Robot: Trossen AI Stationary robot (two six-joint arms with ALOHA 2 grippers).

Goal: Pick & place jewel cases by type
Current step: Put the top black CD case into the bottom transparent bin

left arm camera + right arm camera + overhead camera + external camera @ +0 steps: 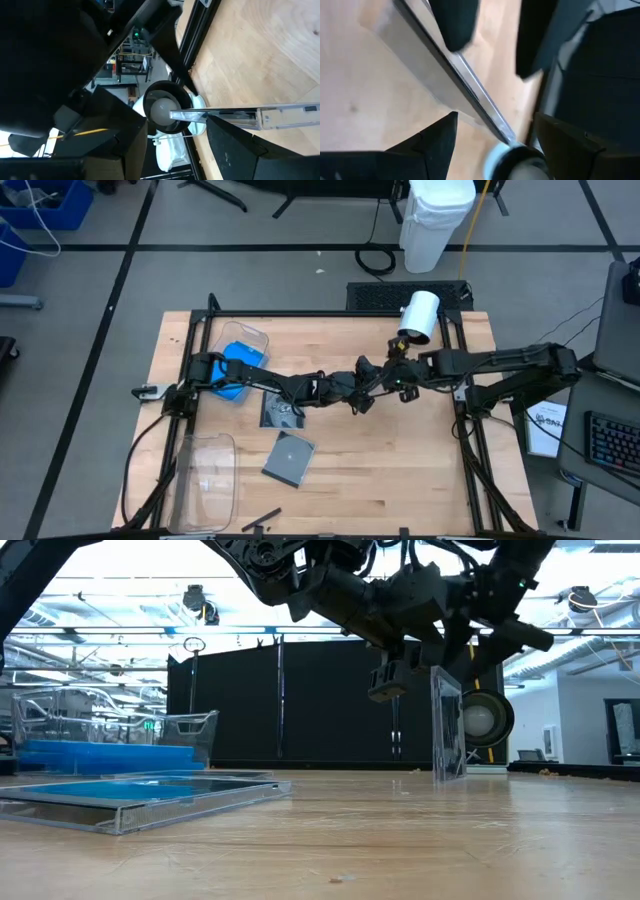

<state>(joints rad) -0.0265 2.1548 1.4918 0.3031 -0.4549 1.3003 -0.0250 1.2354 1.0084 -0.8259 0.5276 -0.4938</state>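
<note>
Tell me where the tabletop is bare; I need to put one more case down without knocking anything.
The right half of the table, below the right gripper and right of the grey case, is bare wood. The middle is crowded: both grippers meet over an upright clear case. The left side holds the bin of blue cases and an empty clear bin.

Both arms are matt black, built of chunky jointed segments with thin black cables along them, each ending in two broad, flat, wedge-shaped black fingers (435, 145).
</note>
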